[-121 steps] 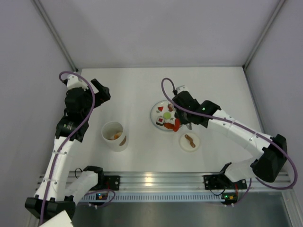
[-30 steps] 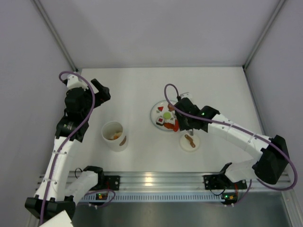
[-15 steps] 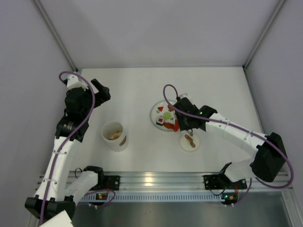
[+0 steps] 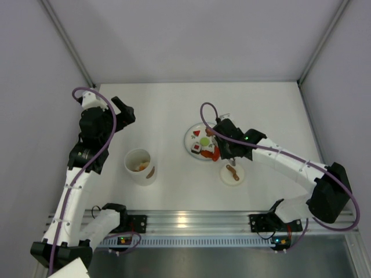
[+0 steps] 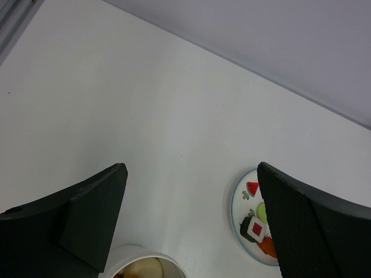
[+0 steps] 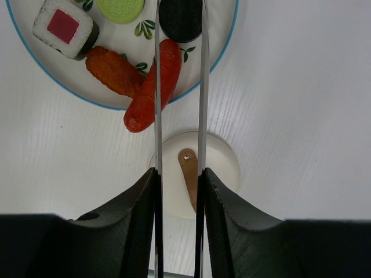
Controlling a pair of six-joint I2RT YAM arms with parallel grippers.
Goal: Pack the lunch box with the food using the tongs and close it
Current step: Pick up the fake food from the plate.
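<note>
My right gripper (image 6: 178,179) is shut on the slender silvery tongs (image 6: 203,87), which reach out over the plate (image 6: 223,49). One of their two arms crosses over a red sausage (image 6: 168,63) lying across the plate's near rim. A sushi roll (image 6: 64,28), an orange fried piece (image 6: 113,69), a green disc (image 6: 119,7) and a black round piece (image 6: 181,17) also sit on the plate. The white lunch box (image 4: 140,167) stands at the left with pale and orange food inside. My left gripper (image 5: 191,168) hangs open above the table beyond it, holding nothing.
The round white lid (image 6: 223,168) with a brown strap lies on the table just below my right gripper, near the plate's front edge. Grey walls close in the table on three sides. An aluminium rail (image 4: 191,223) runs along the near edge.
The right gripper has squeezed narrower on the tongs, bringing their arms closer around the black round piece. The right wrist shifted slightly. The left arm has not moved.
</note>
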